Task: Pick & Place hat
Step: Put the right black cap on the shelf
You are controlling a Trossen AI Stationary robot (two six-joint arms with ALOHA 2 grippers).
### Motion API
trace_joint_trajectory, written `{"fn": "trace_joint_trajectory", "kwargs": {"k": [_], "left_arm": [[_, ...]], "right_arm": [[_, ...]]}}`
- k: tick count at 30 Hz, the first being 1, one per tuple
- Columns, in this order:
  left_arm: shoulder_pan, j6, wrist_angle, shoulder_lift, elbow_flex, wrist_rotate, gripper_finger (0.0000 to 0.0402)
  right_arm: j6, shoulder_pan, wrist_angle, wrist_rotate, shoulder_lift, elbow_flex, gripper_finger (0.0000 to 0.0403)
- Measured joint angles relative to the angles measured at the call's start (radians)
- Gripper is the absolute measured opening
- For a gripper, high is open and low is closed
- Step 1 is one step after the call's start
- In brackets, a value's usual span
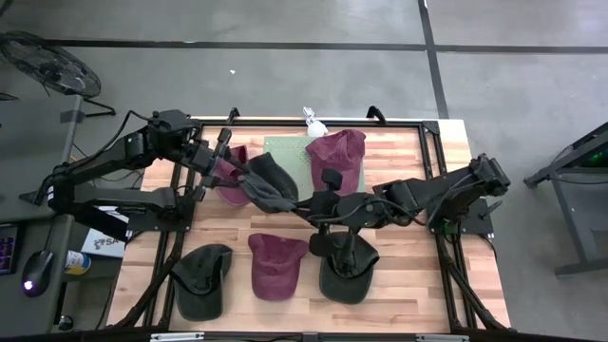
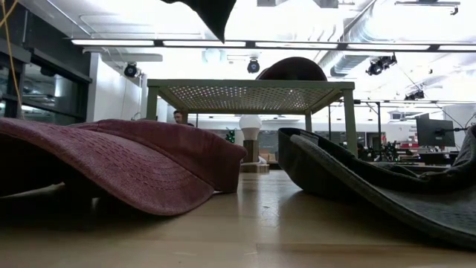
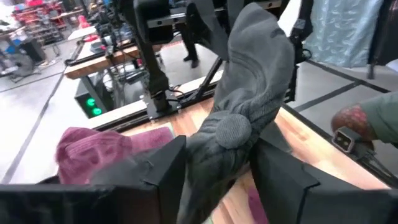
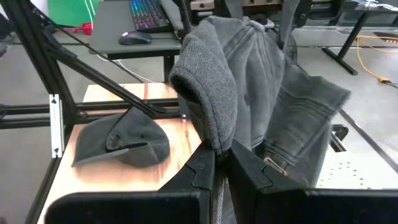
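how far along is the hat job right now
Looks done: one maroon hat sits on top of the green stand. In hand: the right pincer holds one grey hat aloft, the left pincer still closing on its fabric. Left: placing it, plus four hats on the table.

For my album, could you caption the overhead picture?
The right gripper holds one grey cap above the table while the left gripper closes on it.
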Motion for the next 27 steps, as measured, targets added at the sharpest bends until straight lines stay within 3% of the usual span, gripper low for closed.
{"fn": "trace_joint_trajectory", "kwargs": {"k": [9,13,21,27], "left_arm": [[0.000,0.005,-0.005,0.001,0.000,-0.021,0.0013],[0.000,0.006,-0.008,0.007,0.000,-0.024,0.0012],[0.000,-0.106,-0.027,0.013,0.000,-0.115,0.0005],[0.000,-0.276,0.019,0.015,0.000,-0.157,0.0003]], "right_arm": [[-0.025,-0.042,-0.021,-0.013,0.000,0.000,0.0016],[-0.026,-0.057,-0.023,-0.011,0.000,0.000,0.0019],[-0.026,-0.060,-0.029,0.050,-0.004,0.000,0.0115],[-0.026,-0.059,-0.063,0.109,-0.008,0.000,0.0153]]}}
